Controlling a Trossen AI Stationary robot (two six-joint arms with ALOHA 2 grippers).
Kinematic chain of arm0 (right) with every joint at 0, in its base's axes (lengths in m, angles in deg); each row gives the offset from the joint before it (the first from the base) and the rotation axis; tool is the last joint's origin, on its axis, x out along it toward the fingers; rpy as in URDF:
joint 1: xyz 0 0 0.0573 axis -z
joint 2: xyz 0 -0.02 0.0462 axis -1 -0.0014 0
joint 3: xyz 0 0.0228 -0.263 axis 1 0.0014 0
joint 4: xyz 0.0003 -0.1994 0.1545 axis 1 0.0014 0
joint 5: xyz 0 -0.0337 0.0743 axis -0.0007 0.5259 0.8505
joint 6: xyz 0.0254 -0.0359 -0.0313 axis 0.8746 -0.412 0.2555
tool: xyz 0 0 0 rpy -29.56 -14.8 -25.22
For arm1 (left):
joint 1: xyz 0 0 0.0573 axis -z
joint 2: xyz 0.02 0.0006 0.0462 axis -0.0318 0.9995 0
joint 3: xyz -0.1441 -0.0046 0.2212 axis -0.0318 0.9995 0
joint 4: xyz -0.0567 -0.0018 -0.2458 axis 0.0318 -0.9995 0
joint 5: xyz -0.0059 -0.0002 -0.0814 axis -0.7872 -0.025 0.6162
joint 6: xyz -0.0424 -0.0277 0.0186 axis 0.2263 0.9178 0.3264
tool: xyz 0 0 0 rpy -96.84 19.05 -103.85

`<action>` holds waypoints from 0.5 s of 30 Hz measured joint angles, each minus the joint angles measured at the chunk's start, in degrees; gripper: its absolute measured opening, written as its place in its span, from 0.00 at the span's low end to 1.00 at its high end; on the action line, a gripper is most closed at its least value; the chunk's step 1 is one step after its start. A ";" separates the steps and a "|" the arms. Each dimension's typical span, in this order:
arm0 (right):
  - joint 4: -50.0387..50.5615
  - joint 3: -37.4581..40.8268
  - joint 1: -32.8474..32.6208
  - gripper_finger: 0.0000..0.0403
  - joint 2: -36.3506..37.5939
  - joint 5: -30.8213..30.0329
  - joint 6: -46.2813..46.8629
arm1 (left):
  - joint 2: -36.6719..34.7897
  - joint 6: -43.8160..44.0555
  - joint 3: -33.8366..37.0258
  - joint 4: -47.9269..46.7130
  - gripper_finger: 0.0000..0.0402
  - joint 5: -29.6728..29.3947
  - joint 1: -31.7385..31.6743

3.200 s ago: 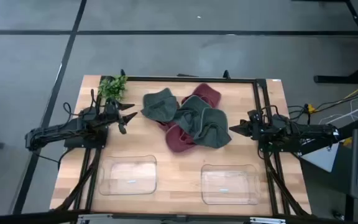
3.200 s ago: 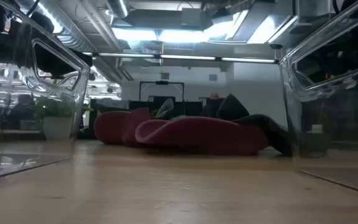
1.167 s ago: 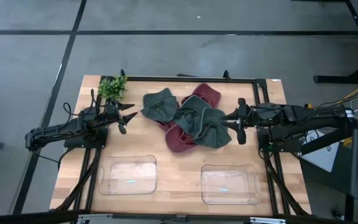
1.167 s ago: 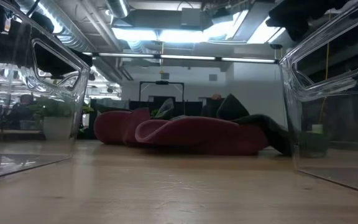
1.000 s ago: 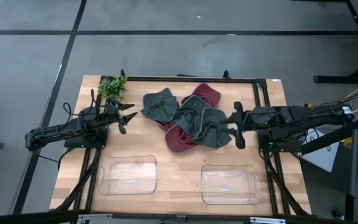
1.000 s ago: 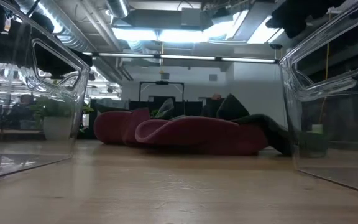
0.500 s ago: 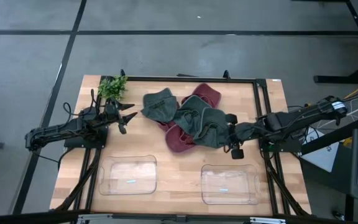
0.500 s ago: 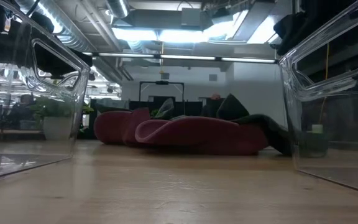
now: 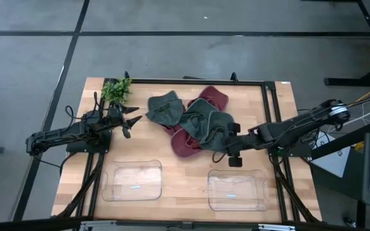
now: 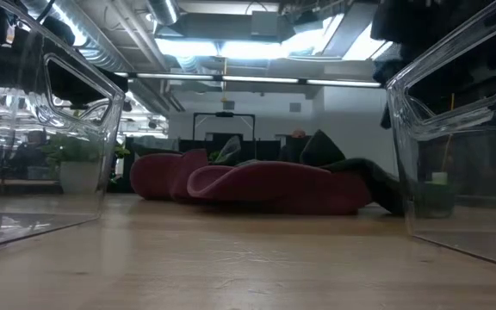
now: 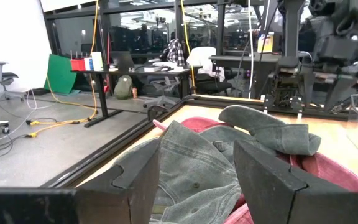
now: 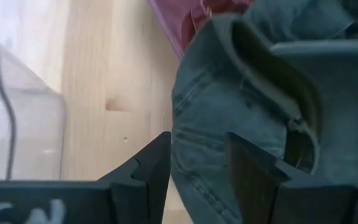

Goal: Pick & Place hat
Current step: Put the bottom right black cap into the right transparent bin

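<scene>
Now the right gripper (image 9: 226,150) is reaching in over the wooden table (image 9: 146,149) and is hovering at the near right edge of the pile of hats (image 9: 194,122), which is lying in the middle of the far half of the table. Its fingers (image 12: 157,163) are standing part way open, with a narrow gap between them, and they are not holding anything; in the right wrist view a grey-green denim hat (image 12: 241,112) is lying just in front of the fingertips, with a dark red hat (image 12: 188,22) beyond it. The pile is mixing grey-green hats and dark red ones, overlapping each other. The left gripper (image 9: 128,122) is waiting at the left side of the table, just beside a small green plant (image 9: 116,90), and its fingers (image 11: 143,177) are standing wide apart and empty, pointing toward the leftmost grey-green hat (image 11: 194,165). Two clear plastic bins are sitting at the near edge of the table, the left bin (image 9: 133,181) and the right bin (image 9: 237,190), and no hat is lying inside either of them.
</scene>
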 joint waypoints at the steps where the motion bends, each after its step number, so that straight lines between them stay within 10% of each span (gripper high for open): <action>1: -0.02 0.00 0.00 0.37 -0.88 -0.02 0.68 | 0.00 0.00 0.00 0.00 0.49 0.00 0.01; 15: -4.80 1.29 -1.38 0.52 -8.32 -0.05 3.44 | 0.00 0.00 0.00 -0.02 0.49 0.02 0.00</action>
